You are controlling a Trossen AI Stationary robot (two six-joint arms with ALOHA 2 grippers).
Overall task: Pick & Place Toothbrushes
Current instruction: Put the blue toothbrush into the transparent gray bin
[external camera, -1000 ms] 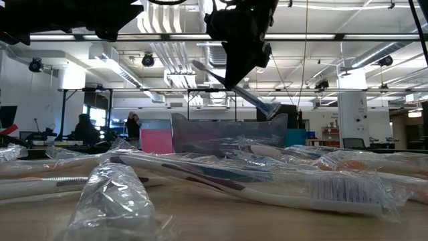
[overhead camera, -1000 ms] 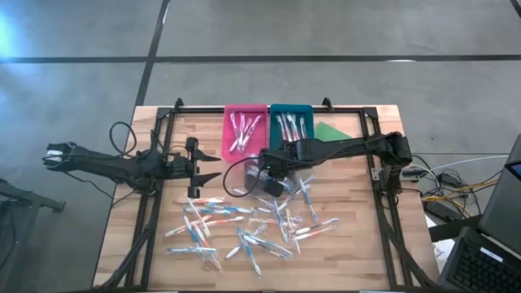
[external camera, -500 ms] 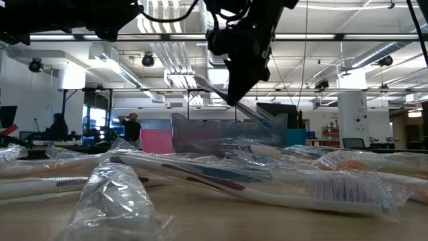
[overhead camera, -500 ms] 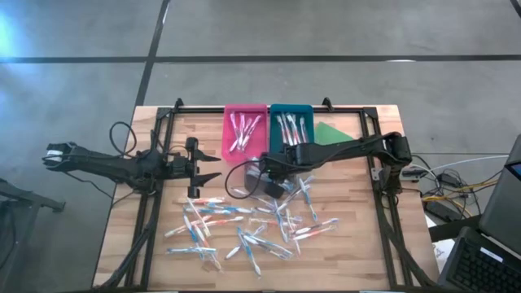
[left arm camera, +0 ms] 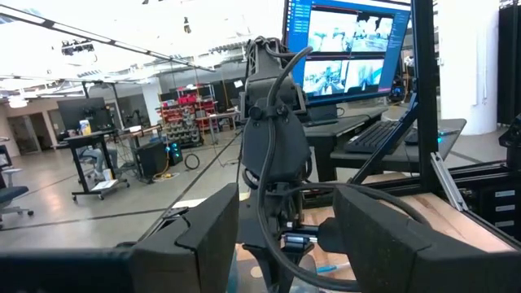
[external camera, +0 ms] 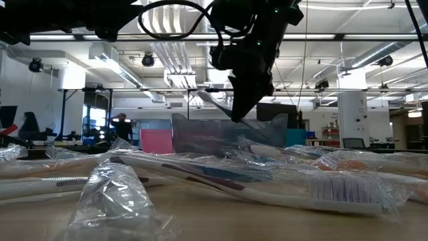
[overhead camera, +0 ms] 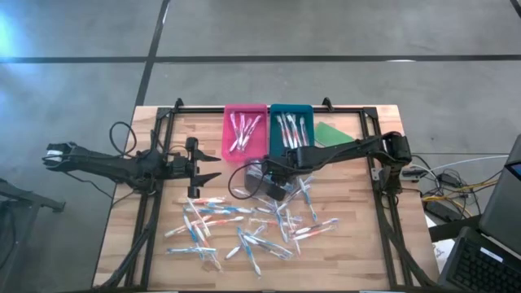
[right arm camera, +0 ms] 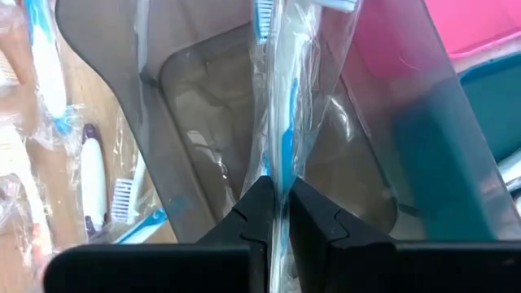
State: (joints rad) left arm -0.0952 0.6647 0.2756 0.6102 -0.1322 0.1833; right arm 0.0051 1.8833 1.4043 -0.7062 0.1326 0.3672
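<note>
The right gripper [overhead camera: 271, 173] hung near the table's centre, over a clear grey tray [overhead camera: 259, 181], with its fingers [right arm camera: 259, 213] pinched nearly together on a wrapped toothbrush [right arm camera: 281, 122]. In the right wrist view this blue-and-white brush ran straight out from the fingertips, its plastic wrapper crinkled around it, with the tray's smoky wall and floor directly behind. The low view showed the same gripper [external camera: 242, 110] pointing down at the tray's rim [external camera: 200, 124], the brush slanting from it; whether the brush touched the tray could not be told. The left gripper [overhead camera: 213, 167] waited at 9 o'clock from the tray, well apart, its broad fingers [left arm camera: 207, 236] spread wide and holding nothing; its wrist view looked across at the right arm [left arm camera: 273, 138]. At 12 o'clock on the wooden table [overhead camera: 146, 130] stood a pink tray [overhead camera: 230, 110] and, touching its side, a teal tray [overhead camera: 308, 110], each holding several brushes. A flat green piece [overhead camera: 330, 133] lay just beside the teal tray at 3 o'clock. The loose toothbrushes [overhead camera: 236, 228], all wrapped, lay scattered from 4 to 8 o'clock of the grey tray, overlapping in places, and filled the low view's foreground [external camera: 267, 184].
</note>
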